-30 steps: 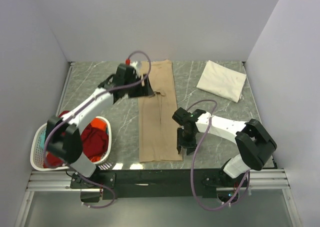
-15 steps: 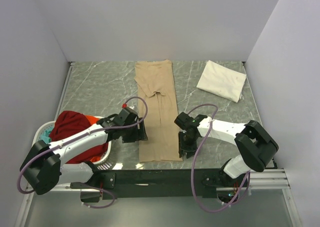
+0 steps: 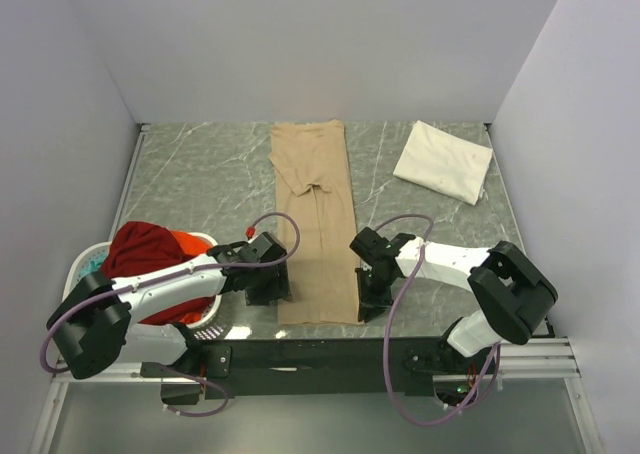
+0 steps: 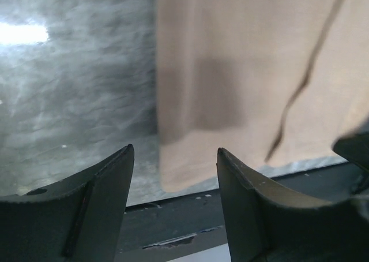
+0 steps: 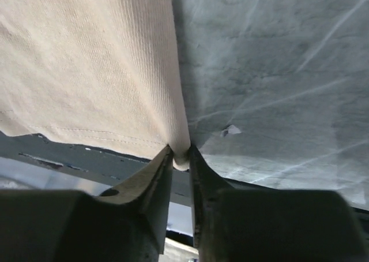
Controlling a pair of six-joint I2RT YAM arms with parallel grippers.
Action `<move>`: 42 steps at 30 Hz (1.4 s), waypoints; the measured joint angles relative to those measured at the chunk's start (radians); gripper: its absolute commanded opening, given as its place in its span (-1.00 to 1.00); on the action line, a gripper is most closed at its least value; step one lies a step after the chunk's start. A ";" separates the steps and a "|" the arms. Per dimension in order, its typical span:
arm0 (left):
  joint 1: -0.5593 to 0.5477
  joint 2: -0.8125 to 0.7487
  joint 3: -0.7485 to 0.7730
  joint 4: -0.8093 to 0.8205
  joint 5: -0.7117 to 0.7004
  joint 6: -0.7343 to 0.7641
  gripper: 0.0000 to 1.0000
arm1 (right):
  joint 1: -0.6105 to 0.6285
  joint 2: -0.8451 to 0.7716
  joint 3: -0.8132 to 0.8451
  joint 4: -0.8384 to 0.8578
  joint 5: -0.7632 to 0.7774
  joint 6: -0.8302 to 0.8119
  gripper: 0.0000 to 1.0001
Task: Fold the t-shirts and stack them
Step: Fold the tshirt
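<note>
Near the counter (image 3: 200, 174) edge, we see right end effector (image 5: 180, 152) pinching tan t-shirt (image 3: 318, 229). The left end effector (image 4: 174, 158) hovers spread.

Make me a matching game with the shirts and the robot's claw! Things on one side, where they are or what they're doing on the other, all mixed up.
Things:
1. tan t-shirt
2. cream t-shirt
3. red t-shirt
4. right gripper

Places or states:
A. in the white laundry basket
B. shut on a cloth corner
C. folded, at the far right of the table
D. laid out long down the middle

Pairs: 1-D, 2-C, 3-A, 4-B
</note>
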 measured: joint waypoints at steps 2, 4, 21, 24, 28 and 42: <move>-0.001 0.008 -0.011 -0.008 -0.006 -0.014 0.26 | 0.002 0.000 -0.005 0.005 -0.013 -0.001 -0.66; -0.002 0.019 -0.022 -0.010 -0.007 -0.027 0.22 | 0.003 0.000 -0.010 0.013 -0.023 -0.001 -0.75; -0.066 0.051 -0.064 0.040 0.068 -0.086 -0.27 | 0.006 0.002 -0.011 0.019 -0.037 -0.007 -0.81; -0.081 0.034 -0.080 0.043 0.070 -0.111 -0.33 | 0.008 0.002 -0.011 0.020 -0.037 -0.007 -0.81; -0.095 0.024 -0.090 0.041 0.066 -0.137 -0.40 | 0.008 0.002 -0.011 0.021 -0.037 -0.007 -0.82; -0.170 0.044 -0.080 0.039 0.048 -0.210 -0.99 | 0.010 -0.002 -0.012 0.019 -0.035 -0.007 -1.00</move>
